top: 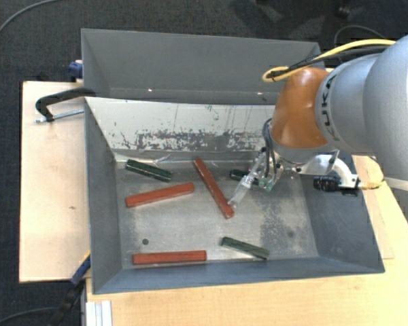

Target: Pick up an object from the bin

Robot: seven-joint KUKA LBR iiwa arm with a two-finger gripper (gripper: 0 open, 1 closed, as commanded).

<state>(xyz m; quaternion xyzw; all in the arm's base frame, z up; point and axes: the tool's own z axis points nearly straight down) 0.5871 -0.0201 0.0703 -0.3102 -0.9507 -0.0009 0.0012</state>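
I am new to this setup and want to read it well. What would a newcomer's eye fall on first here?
First, the big grey arm with its orange cover, reaching in from the right over the back right part of the bin. Next, three red-brown bars on the grey floor: one slanted in the middle, one left of it, one along the front wall.

Three red bars (pixel 160 195) (pixel 213 188) (pixel 169 257) and two dark green bars (pixel 148 170) (pixel 245 248), perhaps a third (pixel 238 175).
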